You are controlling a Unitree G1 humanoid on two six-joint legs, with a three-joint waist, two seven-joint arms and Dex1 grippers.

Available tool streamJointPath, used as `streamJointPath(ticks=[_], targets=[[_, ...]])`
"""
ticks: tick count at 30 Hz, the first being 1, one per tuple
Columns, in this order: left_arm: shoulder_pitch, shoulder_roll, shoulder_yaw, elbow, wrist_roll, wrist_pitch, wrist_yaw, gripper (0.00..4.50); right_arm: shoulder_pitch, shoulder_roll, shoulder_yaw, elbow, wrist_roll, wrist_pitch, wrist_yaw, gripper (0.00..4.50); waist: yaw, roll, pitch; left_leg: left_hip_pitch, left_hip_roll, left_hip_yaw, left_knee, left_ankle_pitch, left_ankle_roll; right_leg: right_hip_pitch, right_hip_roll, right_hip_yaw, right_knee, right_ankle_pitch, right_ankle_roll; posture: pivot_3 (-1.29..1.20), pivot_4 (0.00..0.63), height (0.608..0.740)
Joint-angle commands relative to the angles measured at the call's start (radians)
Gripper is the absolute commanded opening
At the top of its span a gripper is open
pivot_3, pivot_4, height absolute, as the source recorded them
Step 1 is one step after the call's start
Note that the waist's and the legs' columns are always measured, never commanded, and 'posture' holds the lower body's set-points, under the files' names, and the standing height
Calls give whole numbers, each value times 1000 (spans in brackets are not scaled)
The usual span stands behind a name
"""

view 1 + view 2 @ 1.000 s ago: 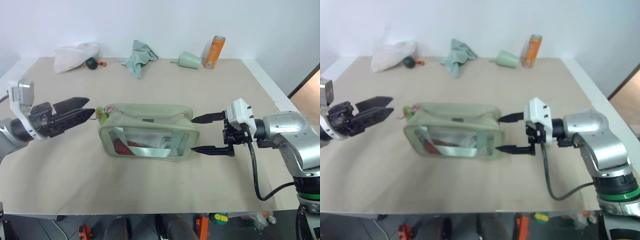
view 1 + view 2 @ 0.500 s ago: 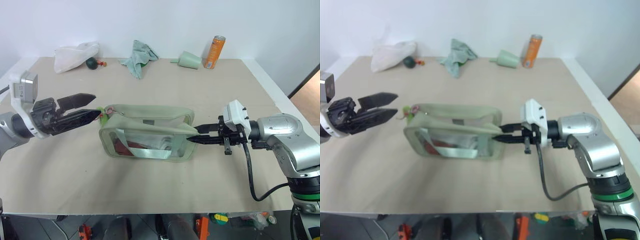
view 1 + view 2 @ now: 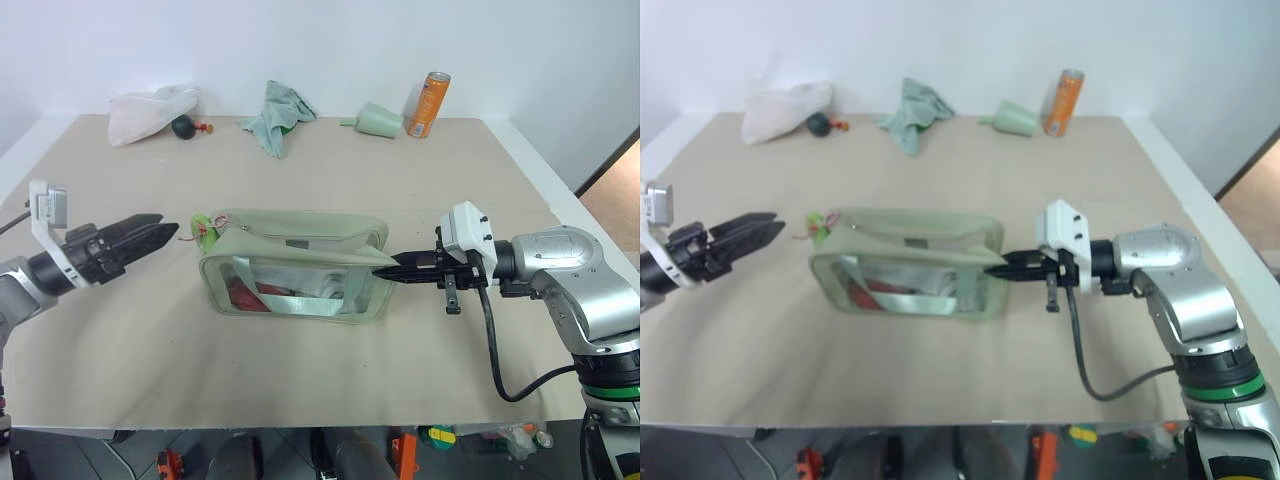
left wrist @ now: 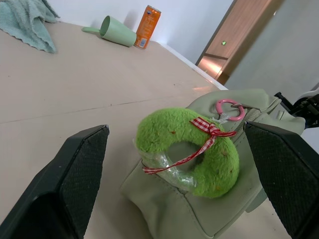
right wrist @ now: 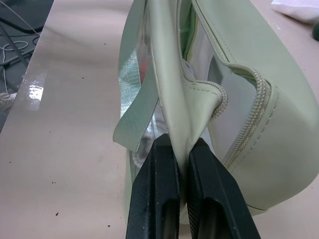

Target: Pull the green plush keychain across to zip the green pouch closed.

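The green pouch (image 3: 295,265) lies on its side near the middle of the bench (image 3: 330,380), clear panel facing the robot, its top zipper still gaping along the whole length. The right claw (image 3: 392,268) is pinched together on the pouch's fabric at the right-hand end; the right wrist view shows a fold of the pale green material squeezed between its 2 black fingers (image 5: 159,199), just below the zipper's end. That grip looks meant to anchor the pouch.

The green plush keychain (image 4: 187,149), a fuzzy ring tied with a red checked ribbon and hung from a pink ring, sits on the pouch's left end, at the zipper's starting point. The left claw (image 3: 160,228) hangs just to the left of it with its fingers wide apart, near the charm but not touching; in the left wrist view the charm lies between the 2 spread fingers and ahead of them.

So the step in hand is the reach for the charm. My reading is that the next move calls for the left claw to ease forward until the plush sits between its fingers, close on it, then draw it toward the right end while the right claw holds firm.
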State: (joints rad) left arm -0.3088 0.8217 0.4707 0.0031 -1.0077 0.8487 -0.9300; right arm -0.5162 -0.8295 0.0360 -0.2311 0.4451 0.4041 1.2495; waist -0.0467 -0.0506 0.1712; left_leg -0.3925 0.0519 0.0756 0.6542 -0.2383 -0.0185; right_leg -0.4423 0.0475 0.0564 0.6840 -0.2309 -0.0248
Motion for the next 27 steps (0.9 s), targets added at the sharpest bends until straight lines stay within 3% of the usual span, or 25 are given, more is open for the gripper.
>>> streamJointPath(ticks=[1,13,14,17,18,19,21,26,27], targets=[[0,-12,-22,5,42,-30,-8,4500,-8,-1,-8,-10,-4,-13,-10,16,0,0,0,0,0,0,0,0,0,0,0,0,0,0,0,0,150,740],[-115,-80,-118,93,114,-39,-12,4500,-8,-4,-17,-24,1,-16,-27,16,0,0,0,0,0,0,0,0,0,0,0,0,0,0,0,0,150,740],[-120,-85,-118,95,111,-36,-14,3951,-7,-5,-16,-24,0,-17,-28,0,0,0,0,0,0,0,0,0,0,0,0,0,0,0,0,0,150,740],[-122,-89,-113,91,110,-32,-20,3052,-5,-5,-18,-24,1,-18,-32,0,0,0,0,0,0,0,0,0,0,0,0,0,0,0,0,0,150,740],[-118,-89,-108,88,108,-33,-23,2968,-4,-6,-17,-25,0,-19,-33,0,0,0,0,0,0,0,0,0,0,0,0,0,0,0,0,0,150,740],[-116,-89,-102,86,106,-35,-24,2362,-3,-7,-16,-25,-2,-21,-34,0,0,0,0,0,0,0,0,0,0,0,0,0,0,0,0,0,150,740],[-118,-88,-91,85,101,-33,-20,1861,-1,-8,-15,-23,-3,-23,-35,0,0,0,0,0,0,0,0,0,0,0,0,1,0,0,0,0,150,740],[-128,-79,-57,88,95,-46,-9,114,-6,-3,-9,-15,-6,-27,-33,0,0,0,0,0,0,0,0,0,0,0,0,1,0,0,0,0,150,740],[-132,-77,-49,94,93,-46,-6,45,-10,0,-6,-12,-6,-28,-33,0,1,0,0,0,0,0,0,0,0,0,0,1,0,0,0,0,150,740]])
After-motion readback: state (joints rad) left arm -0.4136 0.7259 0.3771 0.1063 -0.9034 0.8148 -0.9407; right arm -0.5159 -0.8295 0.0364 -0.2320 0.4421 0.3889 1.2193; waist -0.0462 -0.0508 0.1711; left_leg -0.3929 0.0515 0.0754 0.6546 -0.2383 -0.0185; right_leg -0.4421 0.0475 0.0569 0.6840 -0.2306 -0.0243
